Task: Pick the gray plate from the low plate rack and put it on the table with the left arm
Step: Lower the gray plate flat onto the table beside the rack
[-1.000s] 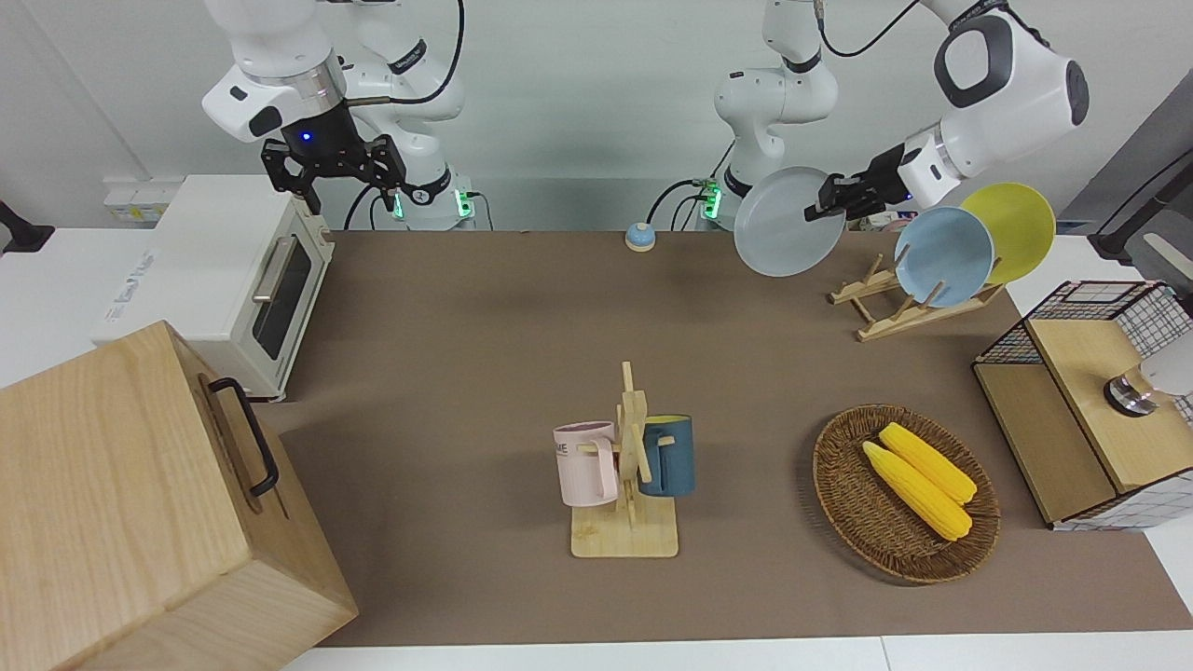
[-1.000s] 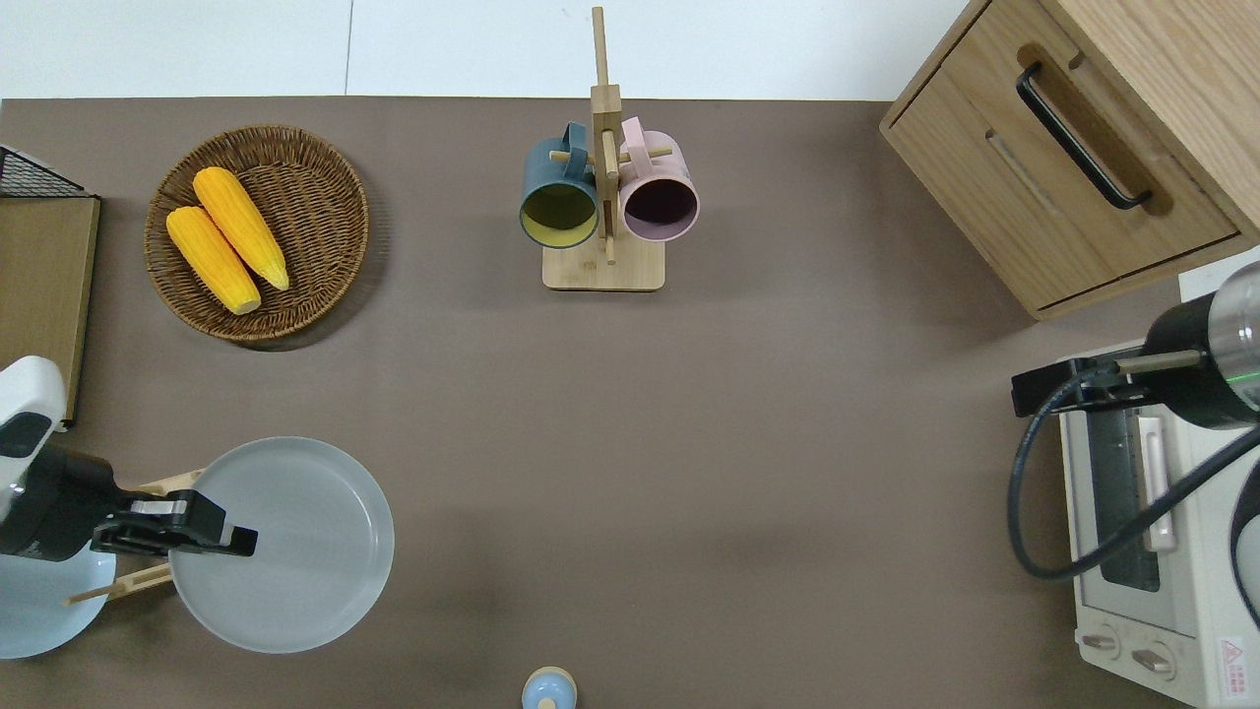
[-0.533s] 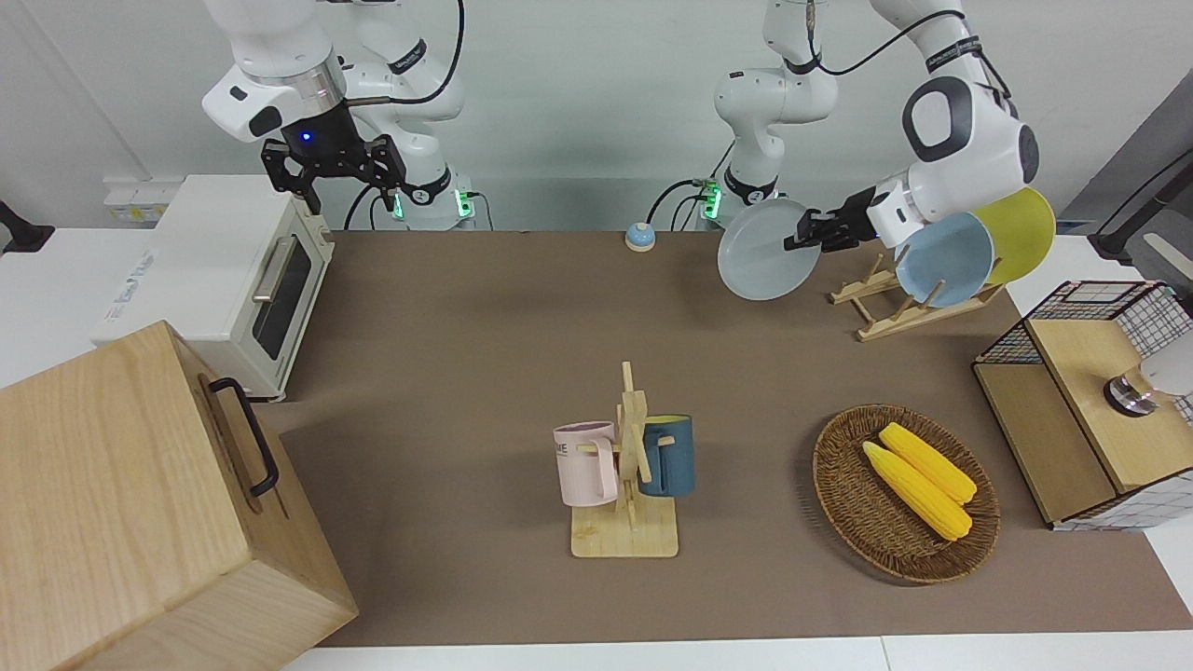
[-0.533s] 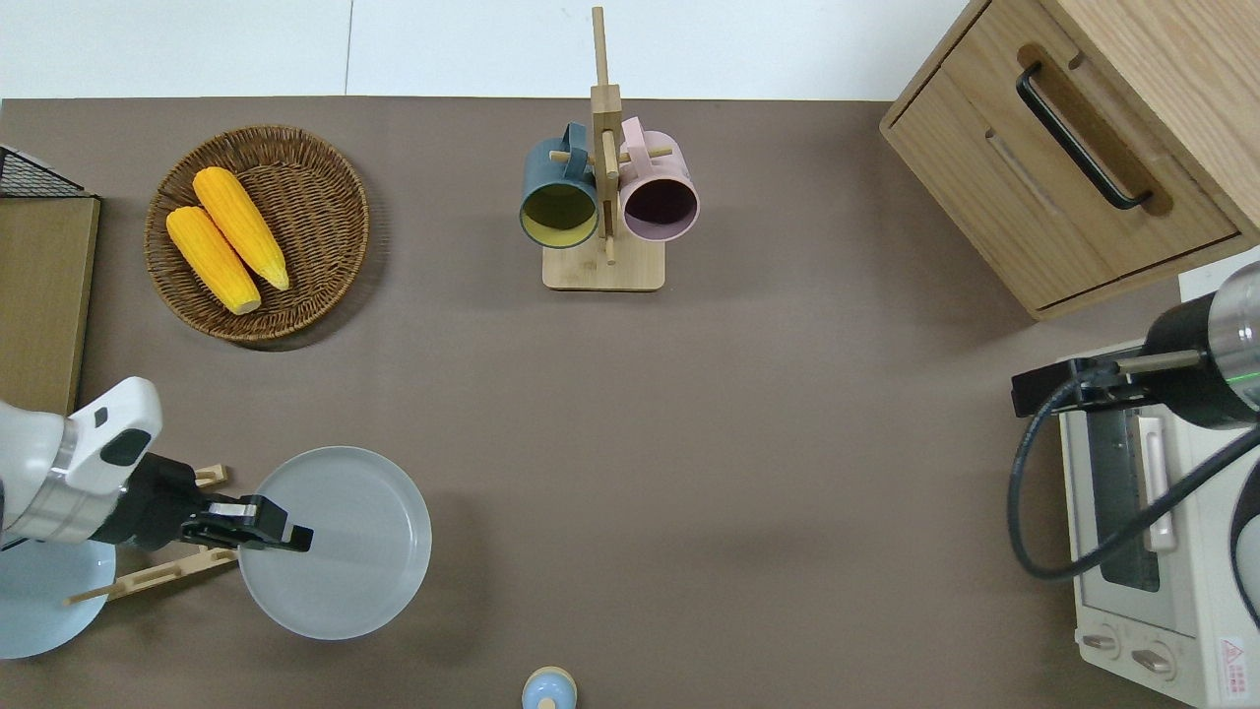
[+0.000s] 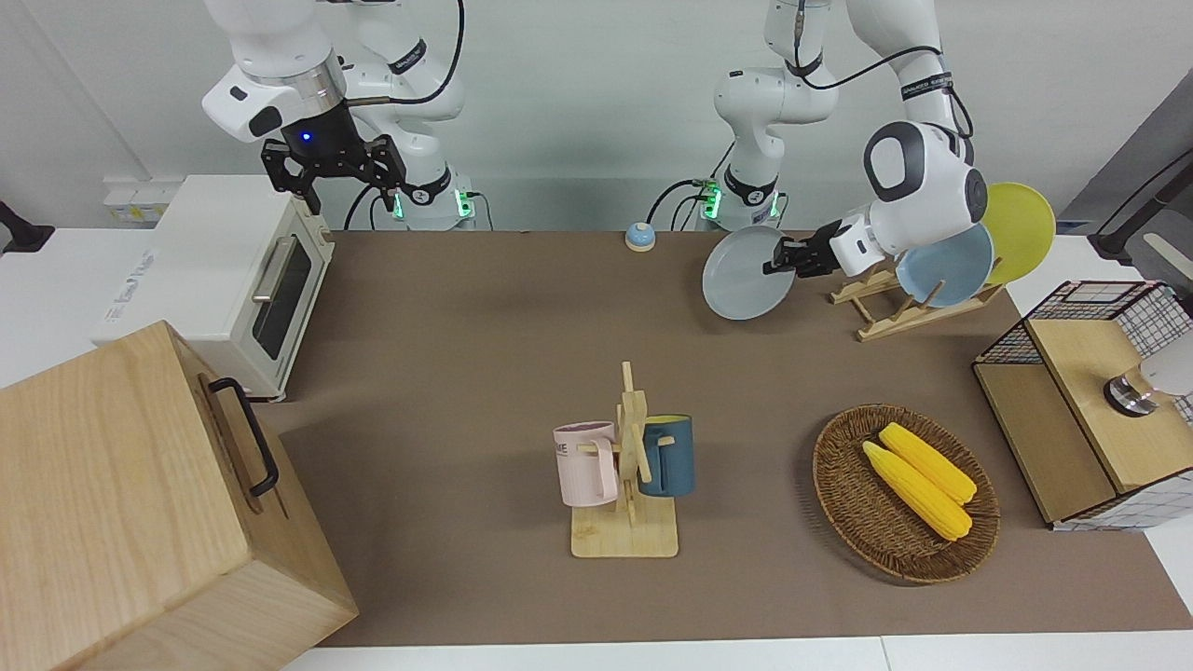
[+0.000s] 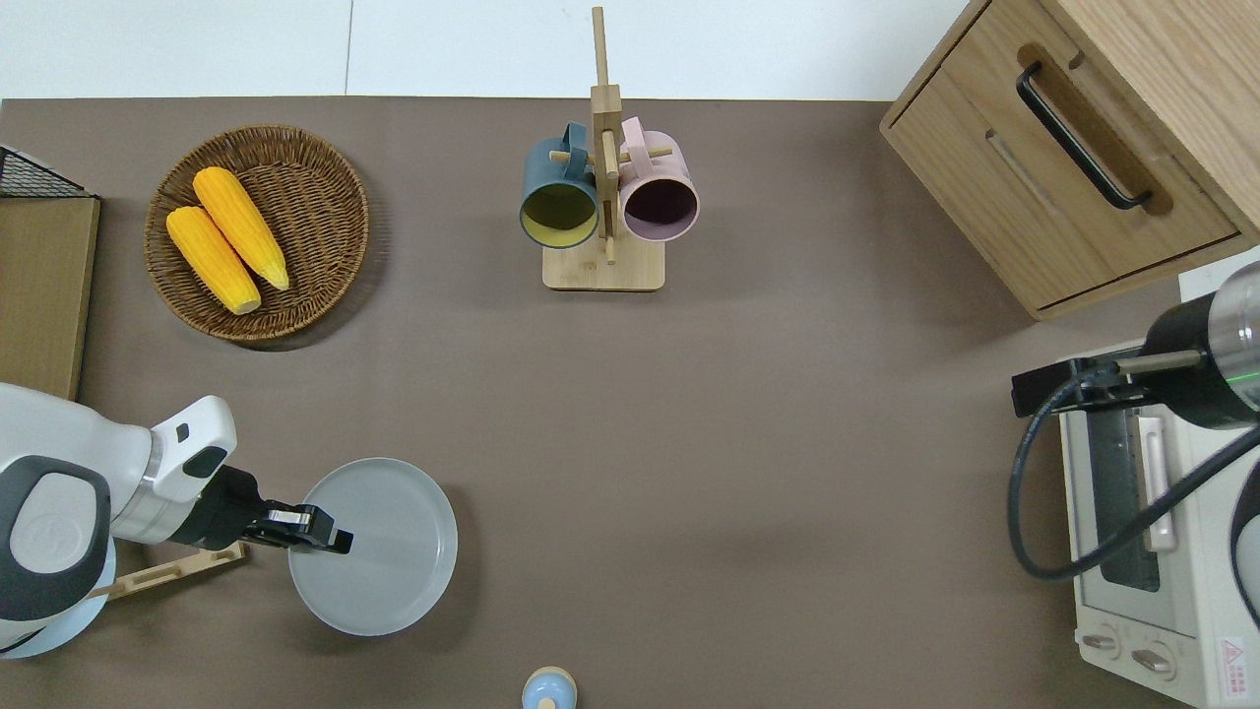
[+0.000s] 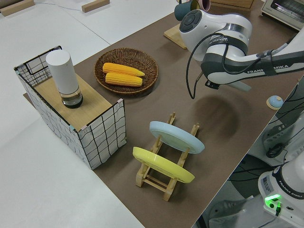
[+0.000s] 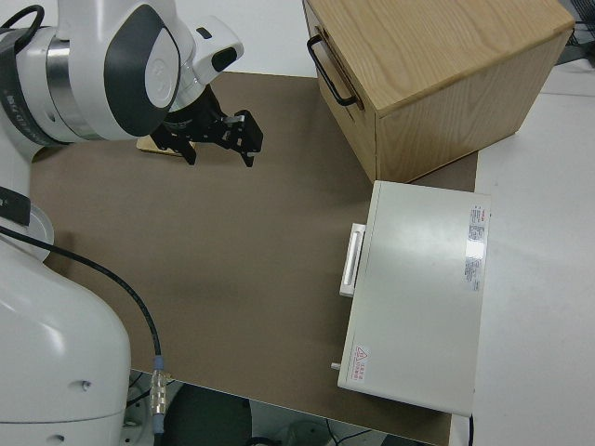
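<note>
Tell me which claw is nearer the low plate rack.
Left. The left claw, shut on the gray plate, is just beside the low plate rack; the right arm is parked at the table's opposite end.

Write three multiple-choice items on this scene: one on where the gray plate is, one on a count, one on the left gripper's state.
1. The gray plate is:
A. in the wicker basket
B. held over bare table
C. on the oven

2. Plates standing in the low plate rack:
A. two
B. three
C. none

3. The left gripper is:
A. open over the mugs
B. parked
C. shut on the plate's rim

Key: B, the overhead view shows it over brown tabletop; A, a sky-blue and a yellow one; C, its fingers clamp the rim.
</note>
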Motion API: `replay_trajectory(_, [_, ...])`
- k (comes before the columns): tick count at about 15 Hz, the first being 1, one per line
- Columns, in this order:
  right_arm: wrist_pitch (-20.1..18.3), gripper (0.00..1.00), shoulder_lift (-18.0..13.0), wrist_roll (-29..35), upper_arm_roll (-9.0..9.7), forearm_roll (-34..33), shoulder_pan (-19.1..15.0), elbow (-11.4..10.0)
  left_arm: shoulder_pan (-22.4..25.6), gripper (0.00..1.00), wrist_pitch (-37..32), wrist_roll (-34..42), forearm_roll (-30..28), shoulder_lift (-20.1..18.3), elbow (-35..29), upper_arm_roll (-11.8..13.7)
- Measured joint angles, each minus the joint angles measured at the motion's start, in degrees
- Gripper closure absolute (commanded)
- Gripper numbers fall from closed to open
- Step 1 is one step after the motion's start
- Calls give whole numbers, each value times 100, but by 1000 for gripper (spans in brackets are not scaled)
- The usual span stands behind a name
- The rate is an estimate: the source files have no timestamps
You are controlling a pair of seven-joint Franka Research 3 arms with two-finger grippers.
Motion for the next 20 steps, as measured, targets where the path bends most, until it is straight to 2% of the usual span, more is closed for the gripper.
replay_trajectory(10, [0,11,0,0,0,0,0,0,-1,999,452,581,-43,360,-270,13])
replay_trajectory(11, [0,11,0,0,0,0,0,0,-1,914,452,589,-45,360,-270,14])
replay_trajectory(12, [0,11,0,0,0,0,0,0,-1,757,452,593,-46,360,-270,14])
replay_trajectory(13, [0,11,0,0,0,0,0,0,-1,497,452,597,-47,360,-270,14])
replay_trajectory(14, [0,11,0,0,0,0,0,0,-1,295,457,602,-47,360,-271,14])
replay_trajectory(15, [0,11,0,0,0,0,0,0,-1,179,487,606,-47,362,-277,14])
replay_trajectory(16, [0,11,0,0,0,0,0,0,-1,4,515,609,-47,363,-281,13])
replay_trajectory(20, [0,11,0,0,0,0,0,0,-2,5,572,623,-45,365,-282,9])
